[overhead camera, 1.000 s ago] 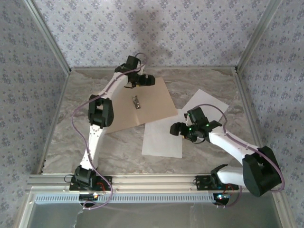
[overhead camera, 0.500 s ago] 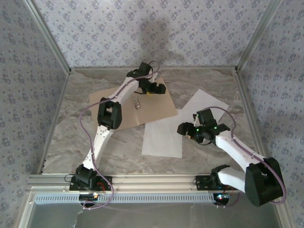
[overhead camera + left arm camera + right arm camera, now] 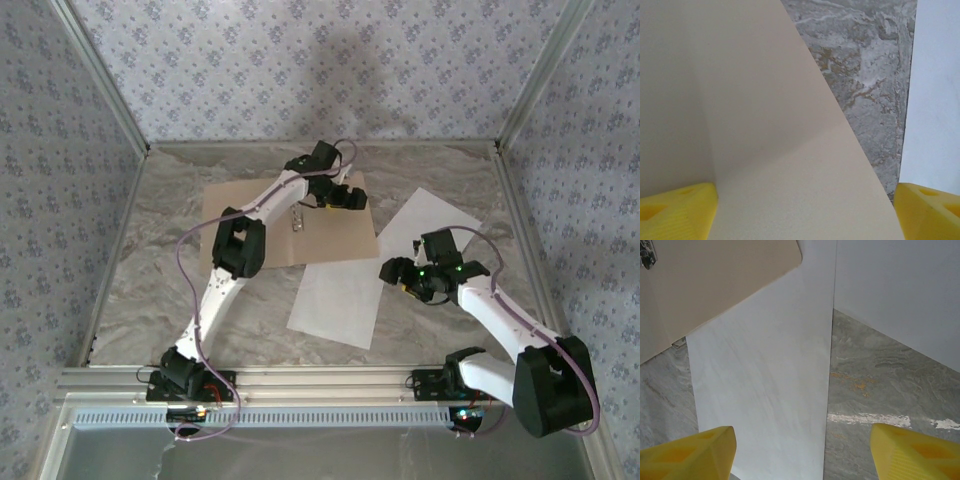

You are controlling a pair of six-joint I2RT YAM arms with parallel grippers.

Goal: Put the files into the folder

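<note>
Over the last second my left arm swept rightward, and the flat tan cardboard folder [image 3: 330,235] went with it. It now lies squarer to the table and further right, open, with its small metal clip [image 3: 297,218] showing near the crease. The left gripper [image 3: 352,197] sits at the folder's far right edge with its yellow fingers spread wide and nothing between them. I cannot tell whether they press on the card.

The nearer white paper sheet [image 3: 335,300] has skewed too. Its top now runs under the folder's near right corner. The second white sheet [image 3: 440,215] lies to the right of the folder, apart from it.

My right gripper [image 3: 393,272] hovers just right of that corner over the nearer sheet, jaws apart and empty. Neither file is inside yet, but the folder sits closer to both, so I judge the slide in should be shorter.
</note>
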